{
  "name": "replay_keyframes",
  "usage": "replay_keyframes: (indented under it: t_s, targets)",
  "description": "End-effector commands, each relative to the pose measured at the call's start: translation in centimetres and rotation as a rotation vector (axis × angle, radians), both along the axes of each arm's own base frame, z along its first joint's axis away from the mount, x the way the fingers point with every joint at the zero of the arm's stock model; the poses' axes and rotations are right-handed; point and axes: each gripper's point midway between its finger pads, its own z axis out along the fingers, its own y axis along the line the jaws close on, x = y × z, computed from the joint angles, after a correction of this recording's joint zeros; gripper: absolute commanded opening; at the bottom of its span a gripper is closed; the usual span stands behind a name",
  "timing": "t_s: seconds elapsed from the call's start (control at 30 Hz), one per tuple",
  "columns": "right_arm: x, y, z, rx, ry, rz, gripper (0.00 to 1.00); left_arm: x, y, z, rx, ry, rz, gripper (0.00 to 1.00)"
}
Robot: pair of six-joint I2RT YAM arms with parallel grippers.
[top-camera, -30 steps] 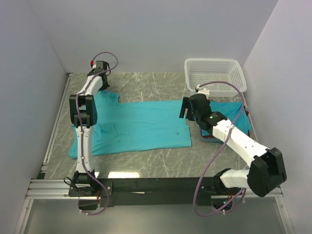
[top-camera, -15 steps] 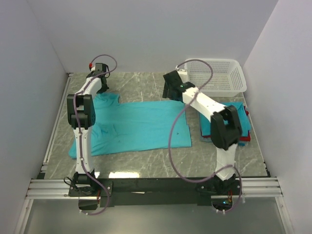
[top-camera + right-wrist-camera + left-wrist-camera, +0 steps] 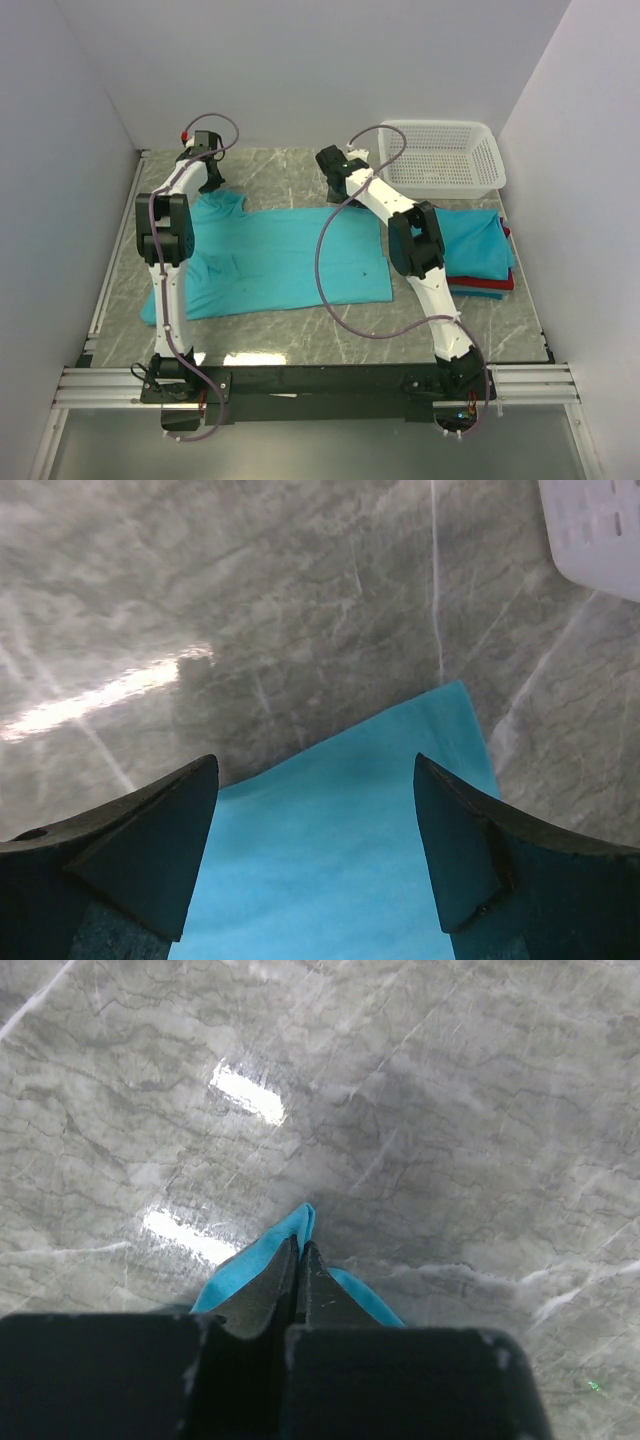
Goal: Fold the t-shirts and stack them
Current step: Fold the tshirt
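Note:
A teal t-shirt (image 3: pixel 290 255) lies spread flat across the middle of the table. My left gripper (image 3: pixel 210 183) is at its far left corner, shut on a fold of the teal fabric (image 3: pixel 250 1265); the wrist view shows the closed fingertips (image 3: pixel 300 1248) pinching it just above the marble. My right gripper (image 3: pixel 336 190) is open over the shirt's far right corner (image 3: pixel 330 860), with the fingers (image 3: pixel 150 850) wide apart and nothing between them. A stack of folded shirts (image 3: pixel 475 245) sits at the right, teal on top, with red (image 3: pixel 490 285) and darker blue edges beneath.
A white mesh basket (image 3: pixel 440 155) stands at the back right; its corner shows in the right wrist view (image 3: pixel 600 530). Walls close in the table on the left, back and right. Bare marble (image 3: pixel 330 325) lies in front of the shirt.
My right arm has swung from beside the folded stack to the shirt's far right corner. My left gripper has stayed at the far left corner.

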Motion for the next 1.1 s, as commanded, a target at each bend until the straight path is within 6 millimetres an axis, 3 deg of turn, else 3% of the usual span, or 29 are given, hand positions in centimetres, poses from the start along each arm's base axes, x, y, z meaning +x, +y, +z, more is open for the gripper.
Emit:
replay_keyframes:
  t_s: [0.0,0.07,0.33,0.57,0.67,0.8,0.97,1.07]
  targets:
    - [0.8,-1.7,0.5,0.003,0.003,-0.029,0.85,-0.1,-0.6,2.7,-0.03,-0.05,0.003,0.0]
    - [0.5,-2.3,-0.4,0.003,0.036,-0.039,0.85,-0.2,-0.7,2.6,-0.038,-0.051,-0.002,0.0]
    - [0.3,-1.7,-0.7,0.052,0.081,0.011,0.85,-0.2,-0.7,2.7,-0.038,-0.044,-0.001,0.0]
    - [-1.3,-1.4,-1.4,0.105,0.159,0.029,0.73,-0.4,-0.4,3.8,-0.026,-0.058,0.01,0.0]
    - [-1.9,-1.7,-1.7,0.102,0.174,0.016,0.66,-0.6,-0.4,4.0,-0.03,-0.061,0.014,0.0]
    - [-2.1,-1.8,-1.7,0.099,0.183,0.005,0.46,-1.1,-0.3,4.0,-0.034,-0.06,0.027,0.01]
    - [-2.3,-2.2,-1.4,0.094,0.176,-0.016,0.37,-2.1,-0.8,4.0,-0.069,-0.061,0.047,0.0]
    - [-2.1,-2.3,-1.3,0.088,0.163,-0.019,0.23,-2.5,-0.6,4.2,-0.073,-0.072,0.062,0.0]
